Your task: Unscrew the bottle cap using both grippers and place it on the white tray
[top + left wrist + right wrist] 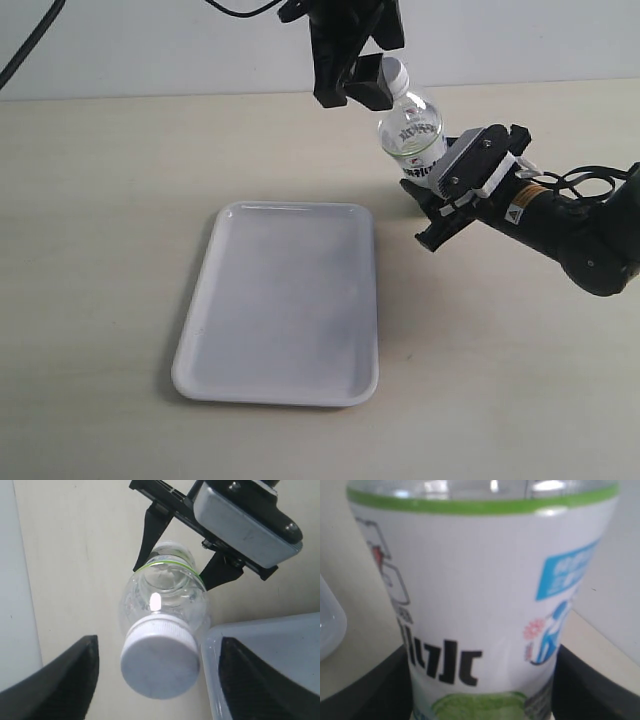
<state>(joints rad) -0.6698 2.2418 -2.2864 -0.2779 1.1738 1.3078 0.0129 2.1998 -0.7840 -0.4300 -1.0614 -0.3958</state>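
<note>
The right tool [480, 695] clamps the tilted bottle [412, 132], cap [396, 72] pointing up into the wide-spread left tool [160, 680].

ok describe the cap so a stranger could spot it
Just beyond the tray, at its right, a bottle is held tilted. The cap tops its neck: the only small round ribbed white piece, flanked by the open left gripper.

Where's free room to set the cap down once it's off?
The white tray is bare throughout. The table left of it and on its near side is free too. Past its far right corner, the left tool and right tool crowd the bottle.
</note>
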